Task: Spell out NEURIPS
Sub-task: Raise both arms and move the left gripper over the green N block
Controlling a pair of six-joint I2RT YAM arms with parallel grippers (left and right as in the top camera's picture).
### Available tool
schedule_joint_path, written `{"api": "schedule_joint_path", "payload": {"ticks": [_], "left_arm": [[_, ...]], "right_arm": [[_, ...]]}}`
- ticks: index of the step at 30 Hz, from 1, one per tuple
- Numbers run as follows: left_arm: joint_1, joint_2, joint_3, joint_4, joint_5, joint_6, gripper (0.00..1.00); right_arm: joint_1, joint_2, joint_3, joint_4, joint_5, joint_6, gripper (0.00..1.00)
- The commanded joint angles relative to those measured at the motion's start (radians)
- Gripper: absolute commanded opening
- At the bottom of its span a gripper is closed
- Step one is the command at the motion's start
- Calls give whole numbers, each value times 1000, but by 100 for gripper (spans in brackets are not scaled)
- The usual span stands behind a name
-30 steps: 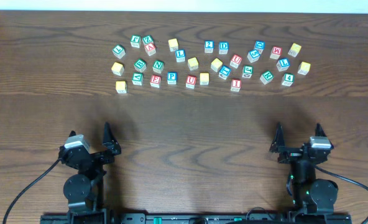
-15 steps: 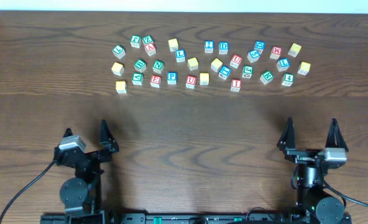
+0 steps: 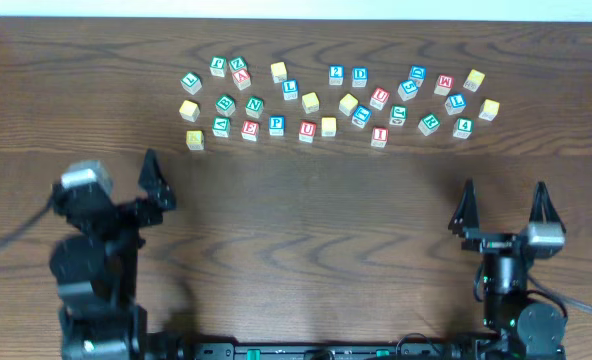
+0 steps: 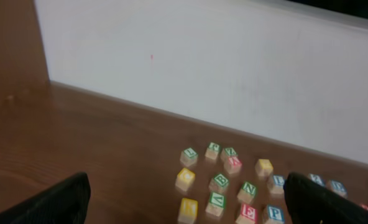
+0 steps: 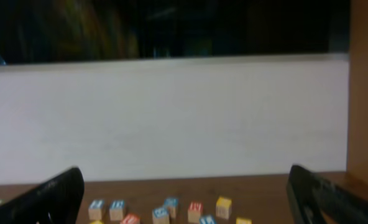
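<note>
Lying scattered: cubes [image 3: 310,102] on dark wood table [image 3: 306,220] | white wall [image 4: 234,81] behind | both jaws wide apart, empty

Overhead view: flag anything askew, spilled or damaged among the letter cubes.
Nothing is damaged or spilled. The letter cubes lie flat in a loose scatter on the far side of the table, several turned at angles, like the green N. The left claw and right claw are open and empty.

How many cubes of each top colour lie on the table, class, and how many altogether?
Green-topped cubes: 9
Blue-topped cubes: 8
Yellow-topped cubes: 8
Red-topped cubes: 6
Total: 31
</note>
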Motion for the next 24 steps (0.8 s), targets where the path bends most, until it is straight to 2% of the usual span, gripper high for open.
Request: {"api": "schedule_joint_path", "payload": {"ticks": [1, 10, 20, 24], "left_arm": [[0, 155, 181, -95, 47, 29, 98], [0, 535, 602, -460, 66, 93, 97], [-6, 1021, 1148, -904, 144, 158, 98], [-33, 1195, 1363, -1017, 137, 205, 98]], "right_arm": [[-8, 129, 141, -64, -32, 14, 99], [-8, 516, 501, -299, -106, 13, 99], [-8, 992, 1020, -780, -209, 5, 99], [-8, 1143, 1186, -920, -255, -36, 99]]}}
